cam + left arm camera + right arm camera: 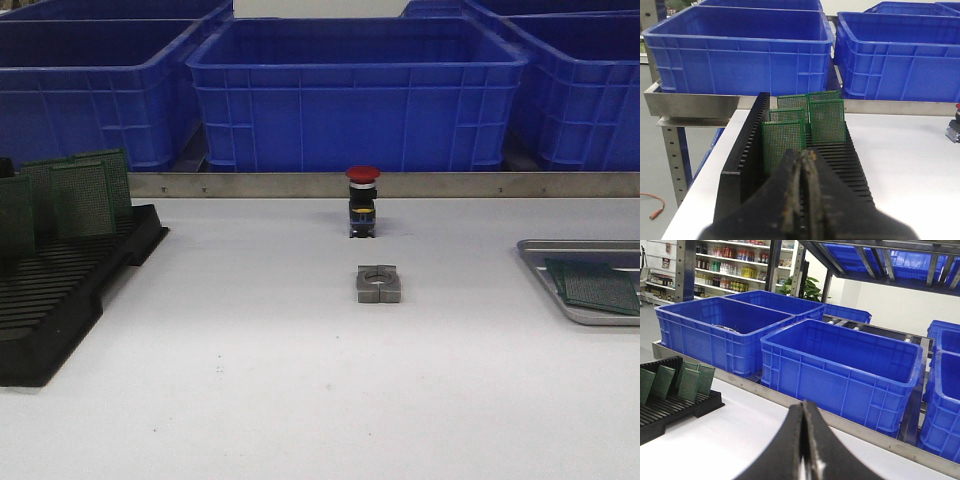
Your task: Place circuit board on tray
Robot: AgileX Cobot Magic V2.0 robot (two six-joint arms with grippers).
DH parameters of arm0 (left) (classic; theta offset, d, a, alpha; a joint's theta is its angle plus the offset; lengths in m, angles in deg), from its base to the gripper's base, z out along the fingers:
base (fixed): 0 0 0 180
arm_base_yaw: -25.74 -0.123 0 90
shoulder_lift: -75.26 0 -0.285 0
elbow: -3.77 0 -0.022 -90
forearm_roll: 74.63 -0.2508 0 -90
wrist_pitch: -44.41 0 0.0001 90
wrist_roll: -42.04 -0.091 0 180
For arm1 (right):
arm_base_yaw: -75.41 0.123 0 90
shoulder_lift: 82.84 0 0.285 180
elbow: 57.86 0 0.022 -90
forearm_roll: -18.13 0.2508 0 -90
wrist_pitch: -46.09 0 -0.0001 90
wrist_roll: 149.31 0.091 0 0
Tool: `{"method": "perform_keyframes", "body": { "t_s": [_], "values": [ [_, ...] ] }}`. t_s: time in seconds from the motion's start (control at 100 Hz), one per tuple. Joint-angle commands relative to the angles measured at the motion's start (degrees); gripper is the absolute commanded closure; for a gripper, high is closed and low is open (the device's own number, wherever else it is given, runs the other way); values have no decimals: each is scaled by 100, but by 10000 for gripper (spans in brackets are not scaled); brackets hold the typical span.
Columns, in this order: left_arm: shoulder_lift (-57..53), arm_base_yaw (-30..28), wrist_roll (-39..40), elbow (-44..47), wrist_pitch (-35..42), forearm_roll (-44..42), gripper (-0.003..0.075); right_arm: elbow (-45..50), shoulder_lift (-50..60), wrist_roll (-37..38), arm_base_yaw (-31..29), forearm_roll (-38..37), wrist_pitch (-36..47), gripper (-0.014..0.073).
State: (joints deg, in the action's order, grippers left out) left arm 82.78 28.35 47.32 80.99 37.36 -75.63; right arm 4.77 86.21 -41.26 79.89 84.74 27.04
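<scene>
Left gripper (802, 200) closed, empty, facing black slotted rack (747, 165); right gripper (805, 450) closed, empty. Open left, pinch nearest circuit board (783, 145) top edge, lift straight, carry to tray (535, 262).

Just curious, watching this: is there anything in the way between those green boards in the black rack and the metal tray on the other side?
Roughly between the black slotted rack and silver-grey metal tray sit a small grey metal block and a red-capped push button.

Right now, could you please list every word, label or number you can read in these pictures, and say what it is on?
No text is readable.
Red push button: yellow band, any marking too small to read.
Bottles on the shelves: labels blurred.
Blue crates, circuit boards, tray: no writing visible.
</scene>
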Motion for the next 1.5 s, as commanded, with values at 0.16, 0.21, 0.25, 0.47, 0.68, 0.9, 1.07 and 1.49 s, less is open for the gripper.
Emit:
{"method": "perform_keyframes", "body": {
  "t_s": [0.16, 0.21, 0.25, 0.47, 0.68, 0.9, 1.07, 1.49],
  "values": [
    [-179, -12, 63, 278, 454, 12, 741, -157, -76, -51, -6, 164, 157, 655],
    [-179, -12, 63, 278, 454, 12, 741, -157, -76, -51, -6, 164, 157, 655],
    [-179, -12, 63, 278, 454, 12, 741, -157, -76, -51, -6, 164, 157, 655],
    [-179, -12, 63, 278, 454, 12, 741, -152, -76, -51, -6, 164, 211, 655],
    [-179, -12, 63, 278, 454, 12, 741, -94, -76, -31, -18, 133, 616, 655],
    [-179, -12, 63, 278, 454, 12, 741, 174, -76, 3117, -231, -3237, 1431, 655],
    [-179, -12, 63, 278, 454, 12, 741, 645, -55, 6102, -290, -6484, 1745, 655],
    [-179, -12, 63, 278, 480, 12, 741, 1550, 525, 7165, -656, -7108, 2560, 655]
  ]
}}
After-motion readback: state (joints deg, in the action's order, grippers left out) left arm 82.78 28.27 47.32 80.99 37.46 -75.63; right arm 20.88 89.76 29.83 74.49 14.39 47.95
